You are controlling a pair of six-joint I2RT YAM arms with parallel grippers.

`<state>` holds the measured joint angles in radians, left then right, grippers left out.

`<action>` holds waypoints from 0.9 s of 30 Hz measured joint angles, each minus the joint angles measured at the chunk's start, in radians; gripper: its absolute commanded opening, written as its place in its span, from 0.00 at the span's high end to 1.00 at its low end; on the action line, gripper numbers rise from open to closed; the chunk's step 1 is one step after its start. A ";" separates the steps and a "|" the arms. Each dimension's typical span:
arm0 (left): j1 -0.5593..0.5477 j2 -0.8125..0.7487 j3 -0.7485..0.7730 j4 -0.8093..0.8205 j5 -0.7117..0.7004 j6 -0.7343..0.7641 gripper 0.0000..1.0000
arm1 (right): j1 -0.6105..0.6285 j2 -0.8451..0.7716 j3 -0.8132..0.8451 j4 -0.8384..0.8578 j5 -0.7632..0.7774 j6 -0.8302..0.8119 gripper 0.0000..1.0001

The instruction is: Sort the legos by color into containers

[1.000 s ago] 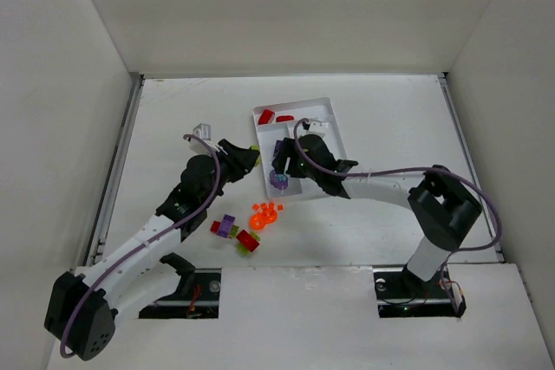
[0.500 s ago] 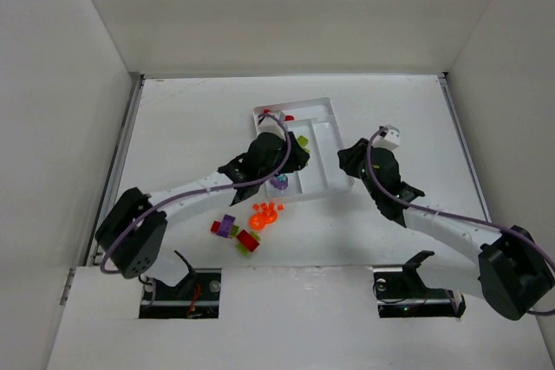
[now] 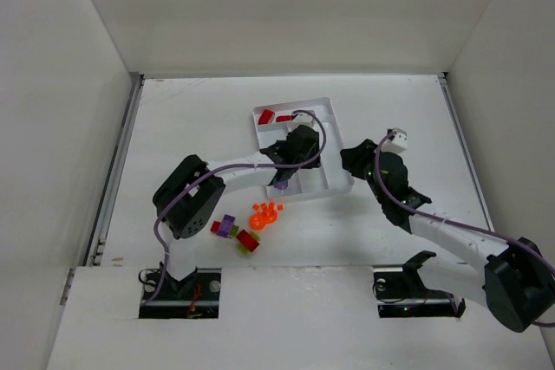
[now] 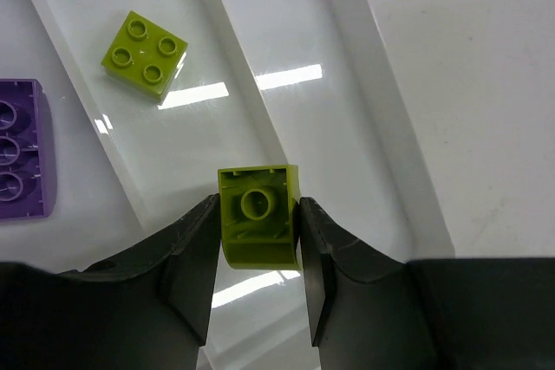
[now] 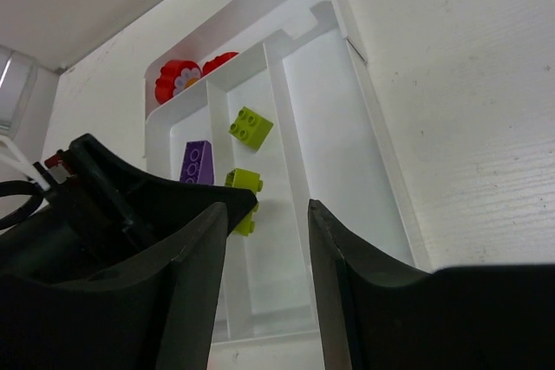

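Left hand [image 4: 257,214]: pinching a lime green brick [image 4: 257,224] above the tray [image 4: 286,32], just short of its lime twin [image 4: 144,54], matching colour.
Right hand [image 5: 266,214]: spread, empty, beside the tray, likely leaving room.

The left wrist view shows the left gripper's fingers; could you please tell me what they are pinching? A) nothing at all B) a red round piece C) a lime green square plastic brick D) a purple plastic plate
C: the lime green square plastic brick sits clamped between both fingers of the left gripper, above the white plastic tray.
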<state>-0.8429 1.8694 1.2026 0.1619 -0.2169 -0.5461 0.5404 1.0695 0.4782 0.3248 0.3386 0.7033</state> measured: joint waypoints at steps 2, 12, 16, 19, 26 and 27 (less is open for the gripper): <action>-0.003 0.017 0.016 -0.015 -0.019 0.015 0.67 | -0.002 0.001 -0.002 0.000 -0.005 0.000 0.47; -0.001 0.025 0.056 -0.034 -0.039 0.050 0.44 | -0.003 0.003 -0.003 0.000 -0.007 0.000 0.42; 0.010 -0.011 0.048 -0.045 -0.018 0.051 0.47 | 0.005 0.008 -0.003 0.000 -0.006 -0.010 0.56; 0.029 -0.119 -0.009 -0.048 -0.005 0.044 0.52 | 0.040 0.009 -0.002 0.001 -0.006 -0.037 0.66; 0.110 -0.584 -0.278 -0.032 -0.001 -0.013 0.68 | 0.261 0.010 0.045 -0.011 -0.049 -0.174 0.69; 0.124 -0.658 -0.326 -0.037 -0.003 -0.023 0.70 | 0.311 0.010 0.055 -0.014 -0.064 -0.192 0.68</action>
<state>-0.7185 1.2114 0.8768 0.1249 -0.2199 -0.5690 0.8513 1.0790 0.5327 0.3107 0.2745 0.5114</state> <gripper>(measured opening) 0.328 0.308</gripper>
